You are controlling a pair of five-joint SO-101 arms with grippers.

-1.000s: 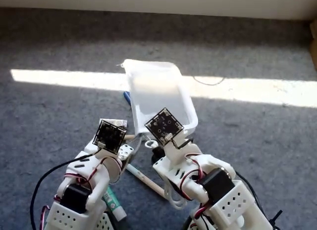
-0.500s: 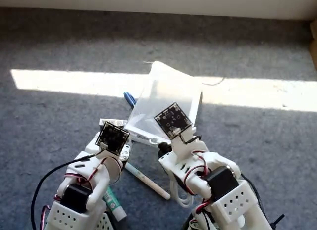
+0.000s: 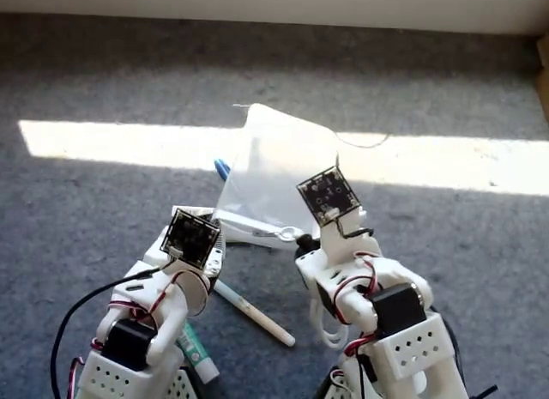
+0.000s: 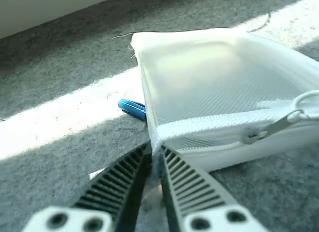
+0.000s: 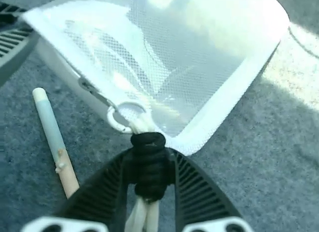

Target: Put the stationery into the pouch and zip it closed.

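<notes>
Two-point hold on mesh pouch [image 3: 279, 172].
Its corner is pinched by left gripper [image 4: 155, 154]; zip-pull cord [image 5: 147, 142], seemingly knotted, is clamped by right gripper [image 5: 149, 155].

Grey carpet [image 3: 86, 210] covers the floor, and a bright band of sunlight [image 3: 111, 140] runs across it from side to side. A white mesh pouch [image 3: 279, 172] rests on the carpet, partly in that band. The tip of a blue pen [image 3: 223, 169] pokes out from beside the pouch. A white pen [image 3: 253, 313] lies slantwise nearer the arms, apart from the pouch. A green and white tube [image 3: 197, 354] lies near it. A thin cord [image 3: 364, 144] curls in the sunlight.
</notes>
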